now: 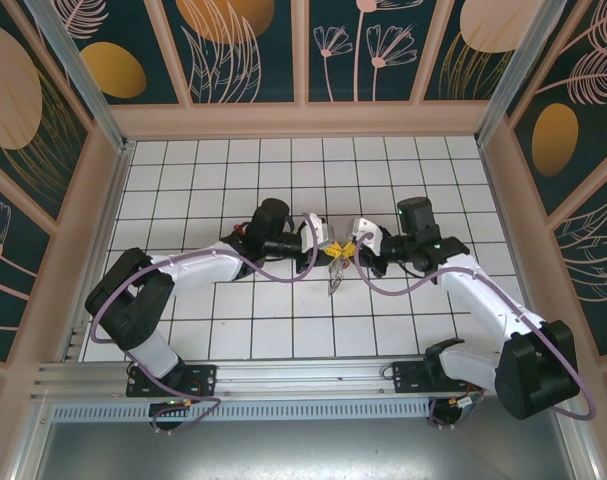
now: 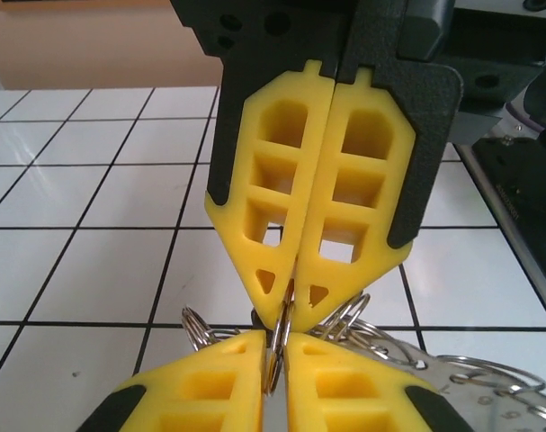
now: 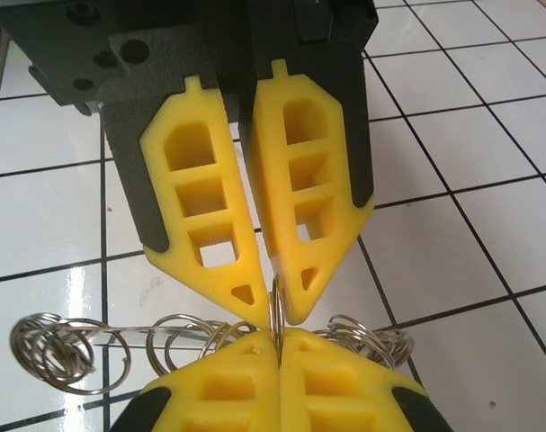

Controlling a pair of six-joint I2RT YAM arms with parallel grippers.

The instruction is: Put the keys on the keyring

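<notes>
My two grippers meet tip to tip above the middle of the tiled floor, left gripper [image 1: 330, 244] facing right gripper [image 1: 355, 246]. The right one pinches one small silvery split ring [image 2: 278, 340] of the keyring [image 1: 336, 272], whose fringe hangs below them. In the left wrist view my left gripper [image 2: 274, 362] has the ring edge-on in its narrow slit, and the right gripper [image 2: 289, 310] comes down from above. In the right wrist view my right gripper [image 3: 279, 346] is shut on the same ring [image 3: 275, 306], under the left gripper [image 3: 273, 310]. More of the keyring's loops [image 3: 66, 346] spread to both sides. The keys are out of view.
White tiled floor [image 1: 233, 180] with dark grout lines lies all round. Dark patterned walls [image 1: 303, 120] box in the floor at the back and both sides. A metal rail [image 1: 283, 375] carrying both arm bases runs along the near edge.
</notes>
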